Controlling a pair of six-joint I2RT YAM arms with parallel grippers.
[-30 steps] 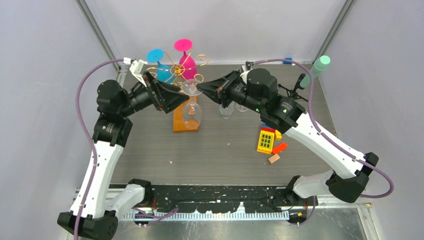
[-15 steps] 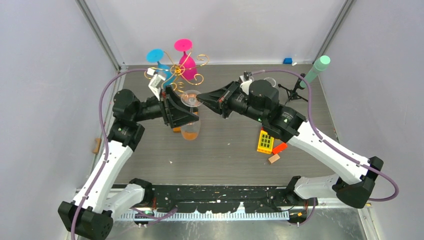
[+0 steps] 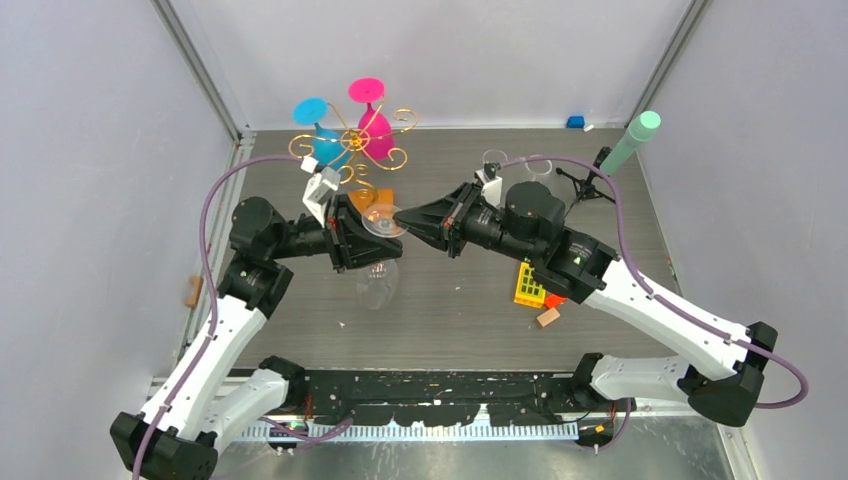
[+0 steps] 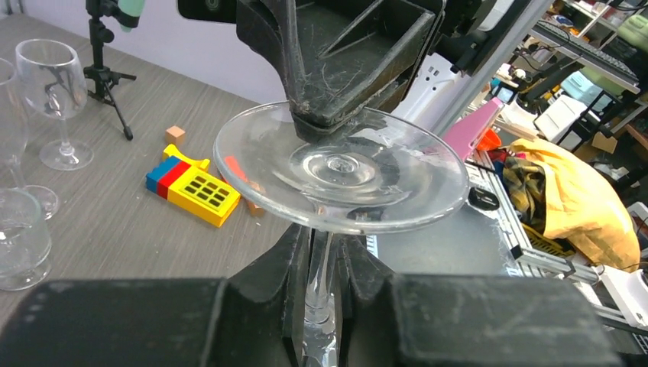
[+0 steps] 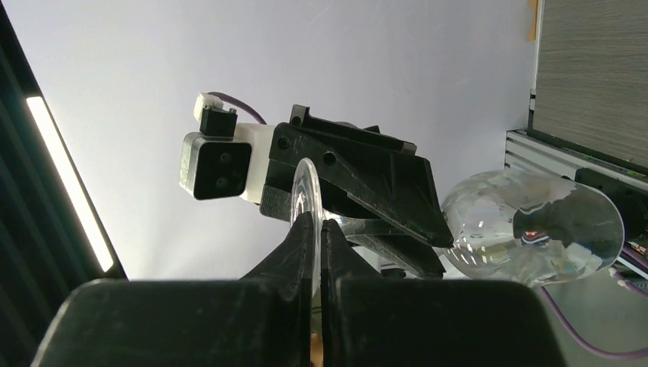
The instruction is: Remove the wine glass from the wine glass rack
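Note:
The clear wine glass (image 3: 378, 283) hangs upside down in the air between both arms, in front of the gold wire wine glass rack (image 3: 350, 142) and clear of its wooden base (image 3: 362, 197). My left gripper (image 3: 371, 250) is shut on the stem (image 4: 321, 279), just under the round foot (image 4: 340, 164). My right gripper (image 3: 398, 216) is shut on the rim of that foot (image 5: 307, 195), coming from the opposite side. The bowl (image 5: 535, 228) shows behind the left gripper's fingers (image 5: 367, 172). A pink glass (image 3: 372, 125) and a blue glass (image 3: 322, 128) hang on the rack.
Several clear glasses (image 4: 53, 84) stand on the table at the back right (image 3: 492, 162). A yellow toy block piece (image 3: 530, 283) and a small wooden cube (image 3: 547, 318) lie under the right arm. A black tripod with a mint-green tip (image 3: 628, 140) stands far right.
The left jaws have closed onto the stem. Both arms have drawn the glass away from the rack toward the near side of the table, and the bowl now hangs off the wooden base.

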